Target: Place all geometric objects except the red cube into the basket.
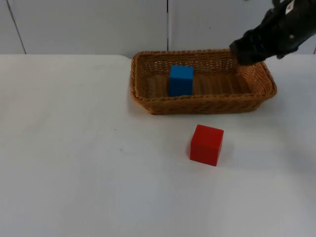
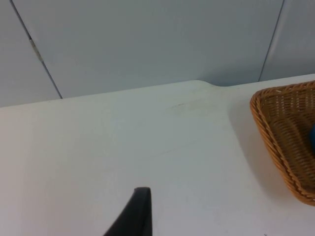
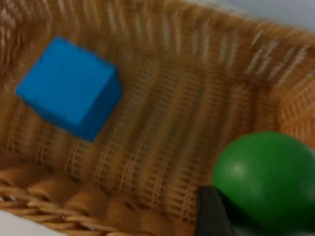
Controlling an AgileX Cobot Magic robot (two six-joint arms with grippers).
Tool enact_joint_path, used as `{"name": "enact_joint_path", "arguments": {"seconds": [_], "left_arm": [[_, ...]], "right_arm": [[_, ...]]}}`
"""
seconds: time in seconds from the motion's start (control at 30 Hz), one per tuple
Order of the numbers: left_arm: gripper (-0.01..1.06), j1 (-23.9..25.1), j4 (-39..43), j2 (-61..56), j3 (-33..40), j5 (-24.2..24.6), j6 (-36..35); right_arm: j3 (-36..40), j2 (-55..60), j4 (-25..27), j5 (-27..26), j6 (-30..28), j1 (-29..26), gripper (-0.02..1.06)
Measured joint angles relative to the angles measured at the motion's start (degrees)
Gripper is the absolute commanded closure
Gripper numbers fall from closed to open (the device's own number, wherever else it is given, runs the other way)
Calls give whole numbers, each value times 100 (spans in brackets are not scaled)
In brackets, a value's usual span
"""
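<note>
White table top (image 1: 74,173) takes up most of what I see from the top view, running back to the grey partition wall (image 1: 89,24). On it, toward the far side, sits the wicker basket (image 1: 148,101), a long woven tray with low walls; one corner of it also shows in the left wrist view (image 2: 275,132).

My right arm reaches in over the basket's far right corner, and the right gripper (image 1: 243,53) hangs just above the rim there. Its wrist view looks down into the basket, where a green ball (image 3: 268,179) sits right against the black fingertip (image 3: 211,211). I read the gripper as closed on that ball, though one finger is all I can make out.

Inside the basket, a blue cube (image 1: 181,80) rests on the woven floor toward the left half, apart from the green ball (image 3: 69,86).

Out on the bare table, in front of the basket and well apart from it, stands the red cube (image 1: 207,144).

My left arm waits off to the side; the left gripper's one visible fingertip (image 2: 135,216) hovers over bare table near the basket's corner, and I cannot tell how wide it stands.
</note>
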Motion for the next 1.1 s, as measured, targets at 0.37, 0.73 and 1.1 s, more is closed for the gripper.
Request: {"name": "enact_joint_path", "arguments": {"seconds": [0.37,0.73,1.1], "left_arm": [[0,0,0,0,0,0,0],[0,0,0,0,0,0,0],[0,0,0,0,0,0,0]], "right_arm": [[-998,869,10,360,305,23,103],[-1089,1153,33,387,597,23,95],[-1102,1141,33,376,693,23,0]]}}
